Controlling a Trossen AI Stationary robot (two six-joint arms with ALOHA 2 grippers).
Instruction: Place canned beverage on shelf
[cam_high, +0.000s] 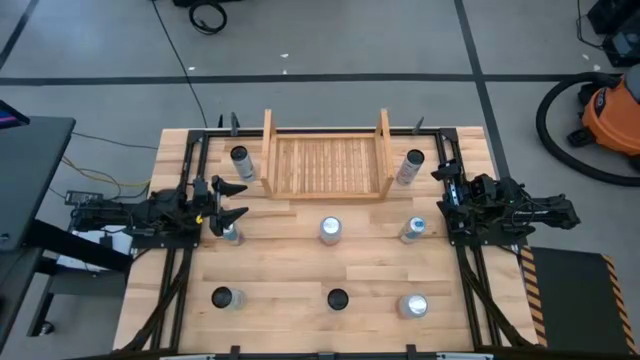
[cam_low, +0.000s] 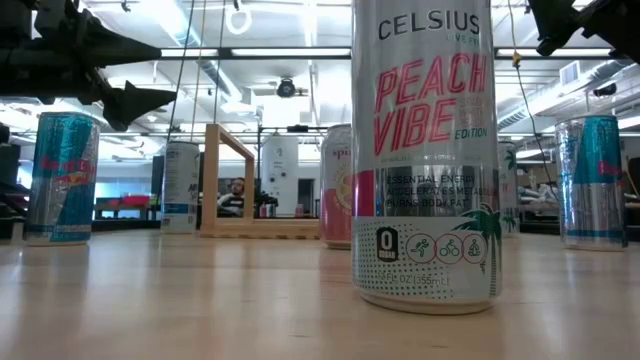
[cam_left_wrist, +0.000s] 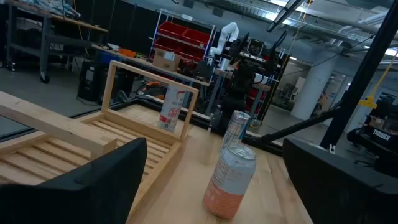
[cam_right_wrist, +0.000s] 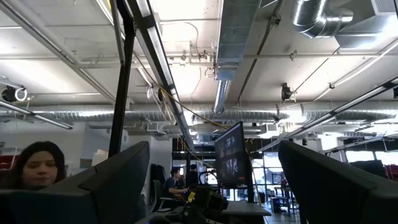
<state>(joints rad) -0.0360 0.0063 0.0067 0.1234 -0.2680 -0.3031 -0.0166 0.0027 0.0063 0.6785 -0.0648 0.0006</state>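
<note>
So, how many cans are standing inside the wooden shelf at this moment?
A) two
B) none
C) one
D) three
B: in the high view the slatted base of the shelf is bare, and the two nearest cans, one at its left and one at its right, stand outside the side boards.

High view: straight down over whole table (cam_high: 330, 280), both arms at its sides, shelf (cam_high: 327, 165) at far edge. Low view: level at table top, very close behind tall can (cam_low: 425, 150), facing shelf (cam_low: 228, 180) and room beyond. Left wrist view: about level, facing forward past own fingers (cam_left_wrist: 93, 180), catching shelf (cam_left_wrist: 93, 134) and cans, shared with high and low views. Right wrist view: tilted up past own fingers (cam_right_wrist: 336, 180), ceiling and room only.
</note>
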